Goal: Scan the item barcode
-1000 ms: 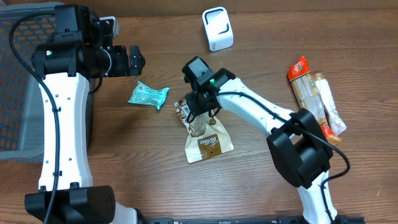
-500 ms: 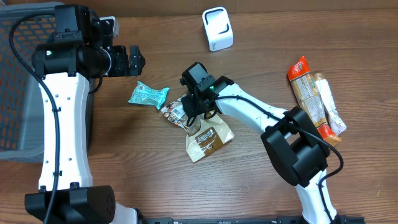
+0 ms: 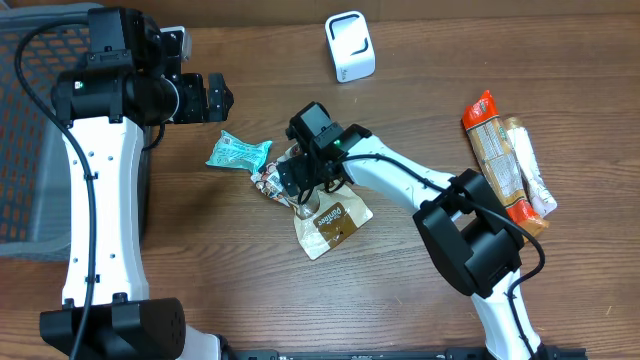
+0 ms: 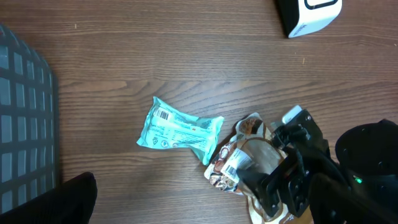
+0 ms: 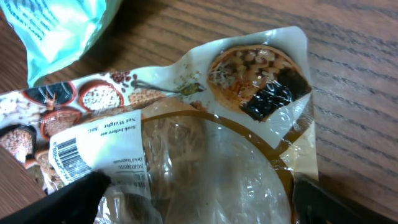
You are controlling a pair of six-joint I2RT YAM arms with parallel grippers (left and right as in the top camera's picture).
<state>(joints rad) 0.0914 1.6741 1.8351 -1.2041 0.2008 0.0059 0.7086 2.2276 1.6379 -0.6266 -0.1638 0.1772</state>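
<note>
Wooden table [image 3: 400, 300] is shown with a grey basket [image 3: 25, 150] set far left of the white scanner [image 3: 350, 45]. The left gripper [image 3: 215, 97] is seen left of the scanner with fingers spread, and the right gripper [image 5: 205, 199] is placed below the scanner, fingers spread wide either side of the patterned snack packet [image 5: 205, 143]. That packet is laid flat below-left of the scanner, barcode label up, with a brown pouch [image 3: 335, 225] against it and a teal packet [image 3: 238, 153] just beside.
</note>
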